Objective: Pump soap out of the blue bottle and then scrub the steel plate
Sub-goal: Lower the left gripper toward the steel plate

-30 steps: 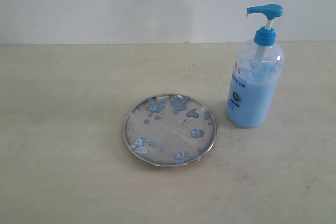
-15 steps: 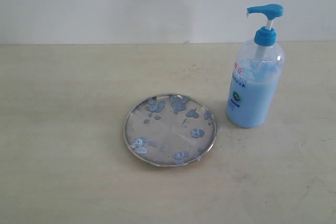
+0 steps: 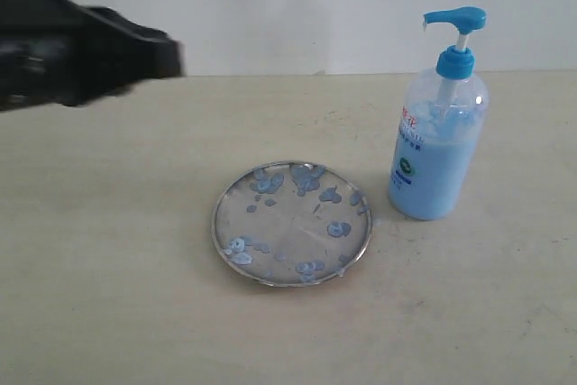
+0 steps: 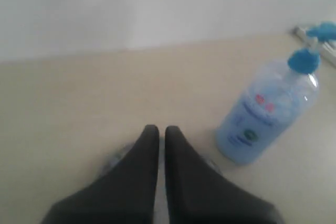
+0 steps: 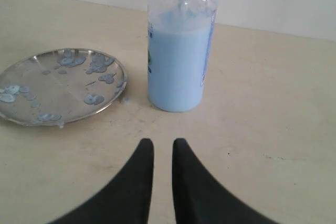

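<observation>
The steel plate (image 3: 290, 219) lies flat on the table, with blue-grey soap blobs (image 3: 306, 178) scattered over it. To its right stands the blue bottle (image 3: 437, 146), upright, with its pump head (image 3: 455, 17) raised and light blue soap (image 3: 431, 182) inside. My left gripper (image 3: 169, 59) comes in blurred at the upper left, high above the table and well away from both. In the left wrist view its fingers (image 4: 161, 129) are shut and empty, and they hide most of the plate (image 4: 113, 161). My right gripper (image 5: 163, 142) is shut and empty, a short way in front of the bottle (image 5: 178, 61).
The beige table (image 3: 108, 250) meets a white wall (image 3: 270, 6) at the back. Nothing else stands on the table in these views.
My left arm has come into the exterior view at the upper left; earlier it was out of that view. Plate and bottle have not moved.
</observation>
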You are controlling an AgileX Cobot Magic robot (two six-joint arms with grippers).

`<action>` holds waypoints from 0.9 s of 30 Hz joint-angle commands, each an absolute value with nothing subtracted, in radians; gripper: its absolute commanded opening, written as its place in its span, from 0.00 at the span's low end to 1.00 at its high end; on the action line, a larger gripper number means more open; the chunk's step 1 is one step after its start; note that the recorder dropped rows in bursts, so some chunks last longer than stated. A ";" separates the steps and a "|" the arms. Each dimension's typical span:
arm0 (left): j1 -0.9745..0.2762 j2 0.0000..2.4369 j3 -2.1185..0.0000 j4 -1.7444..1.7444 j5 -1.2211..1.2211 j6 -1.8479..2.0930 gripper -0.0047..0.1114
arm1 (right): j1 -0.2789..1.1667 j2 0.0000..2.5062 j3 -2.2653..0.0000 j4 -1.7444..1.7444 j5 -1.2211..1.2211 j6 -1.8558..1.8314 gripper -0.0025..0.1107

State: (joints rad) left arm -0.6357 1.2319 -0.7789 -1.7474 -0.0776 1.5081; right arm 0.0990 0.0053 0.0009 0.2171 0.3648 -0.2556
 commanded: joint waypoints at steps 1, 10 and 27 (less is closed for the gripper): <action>-0.639 1.500 -0.851 -1.744 0.264 1.333 0.08 | 0.091 0.000 0.000 0.213 0.369 -0.264 0.06; -0.590 1.604 -0.905 -0.608 0.939 0.506 0.08 | 0.091 0.000 0.000 0.213 0.369 -0.264 0.06; -0.462 2.132 -1.706 -0.641 1.221 0.586 0.08 | 0.091 0.000 0.000 0.213 0.369 -0.264 0.06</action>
